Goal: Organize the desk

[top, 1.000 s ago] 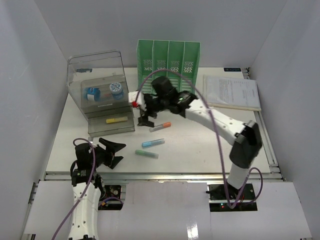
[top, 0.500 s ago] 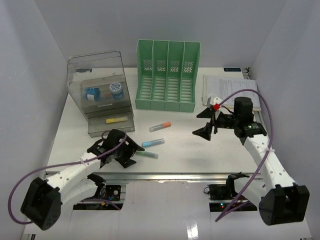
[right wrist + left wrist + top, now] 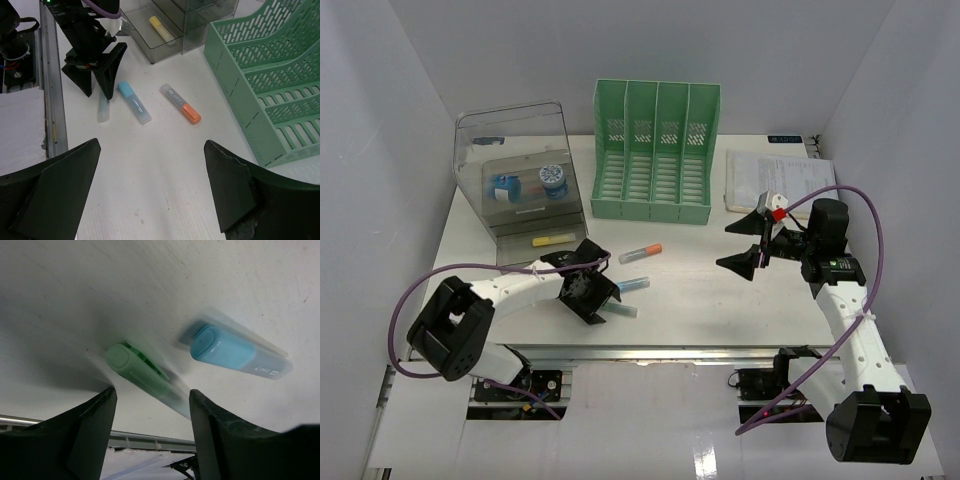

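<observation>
Our left gripper [image 3: 594, 298] has reached right to straddle the green highlighter [image 3: 135, 367], jaws apart, nothing clamped yet; our right gripper [image 3: 745, 245] hangs open. A pickup looks imminent.

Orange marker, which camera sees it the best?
The right wrist view: the orange marker lies whole and unblocked on the desk, near the green rack. The top view shows it too, but small. The left wrist view misses it and shows only the green marker and the blue marker.
</observation>
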You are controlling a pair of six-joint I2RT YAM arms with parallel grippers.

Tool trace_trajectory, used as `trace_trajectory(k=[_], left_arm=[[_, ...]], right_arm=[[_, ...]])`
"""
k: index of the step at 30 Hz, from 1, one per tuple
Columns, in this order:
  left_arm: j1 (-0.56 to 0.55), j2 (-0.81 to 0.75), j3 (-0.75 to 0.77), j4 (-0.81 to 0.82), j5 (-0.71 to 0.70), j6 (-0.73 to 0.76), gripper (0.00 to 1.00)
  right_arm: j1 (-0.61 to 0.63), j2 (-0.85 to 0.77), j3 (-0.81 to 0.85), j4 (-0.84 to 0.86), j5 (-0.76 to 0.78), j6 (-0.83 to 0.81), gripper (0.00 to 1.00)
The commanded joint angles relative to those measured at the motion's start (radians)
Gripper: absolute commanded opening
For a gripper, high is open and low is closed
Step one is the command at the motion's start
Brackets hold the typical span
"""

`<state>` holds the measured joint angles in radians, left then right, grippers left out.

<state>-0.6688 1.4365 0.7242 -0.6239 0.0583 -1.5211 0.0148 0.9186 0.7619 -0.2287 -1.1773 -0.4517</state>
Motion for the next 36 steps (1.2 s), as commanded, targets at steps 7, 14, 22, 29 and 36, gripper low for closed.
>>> trace_trajectory(k=[7, 14, 22, 29, 36], left_arm=[[-0.007, 0.103, 0.003, -0.105, -0.099, -0.167, 0.25], [-0.008, -0.052, -0.079, -0.122, -0.119, -0.165, 0.04], [0.070, -0.510, -0.022, -0.331, -0.360, -0.195, 0.00], [0.518, -0.425, 0.112, -0.225, -0.194, 0.098, 0.00], [0.664, -0.215, 0.185, -0.107, -0.105, 0.056, 0.00]], right_arm=[[-0.036, -0.041, 0.001, 0.037, -0.042, 0.016, 0.90], [-0.051, -0.047, -0.003, 0.040, -0.051, 0.018, 0.90], [-0.061, -0.041, -0.008, 0.042, -0.063, 0.020, 0.90], [-0.069, -0.029, -0.015, 0.044, -0.068, 0.017, 0.90], [-0.081, -0.024, -0.017, 0.021, -0.085, -0.015, 0.90]])
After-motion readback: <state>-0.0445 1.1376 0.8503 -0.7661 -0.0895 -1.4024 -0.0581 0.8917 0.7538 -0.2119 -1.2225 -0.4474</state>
